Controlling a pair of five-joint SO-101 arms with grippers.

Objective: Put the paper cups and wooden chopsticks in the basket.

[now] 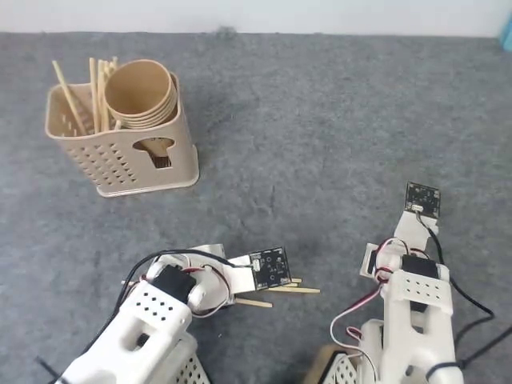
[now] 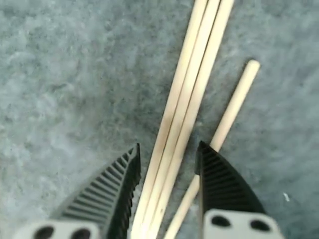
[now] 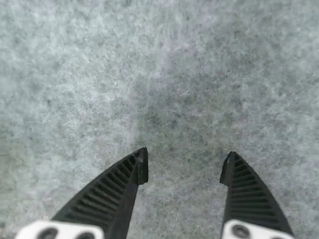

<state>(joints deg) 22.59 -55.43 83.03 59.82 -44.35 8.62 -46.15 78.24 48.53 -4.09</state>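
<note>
Several basket chopsticks [image 1: 94, 92] and stacked paper cups [image 1: 140, 88] already in basket [image 1: 152, 172], ten o'clock; loose chopsticks [image 1: 304, 290] remain at six o'clock. Left wrist: left gripper [image 2: 167, 149] spread, straddling three sticks, fourth beside. Right wrist: right gripper [image 3: 184, 158] spread over carpet [image 3: 159, 74].

**Beige, tan and grey**

The basket [image 1: 120, 164] is beige, dotted with a grid of small holes. The paper cups [image 1: 140, 92] are tan. The chopsticks [image 2: 192, 94] are pale wood. The carpet [image 1: 336, 120] is mottled grey. The left gripper [image 2: 169, 146] and right gripper [image 3: 187, 152] have black, ribbed jaws.
</note>
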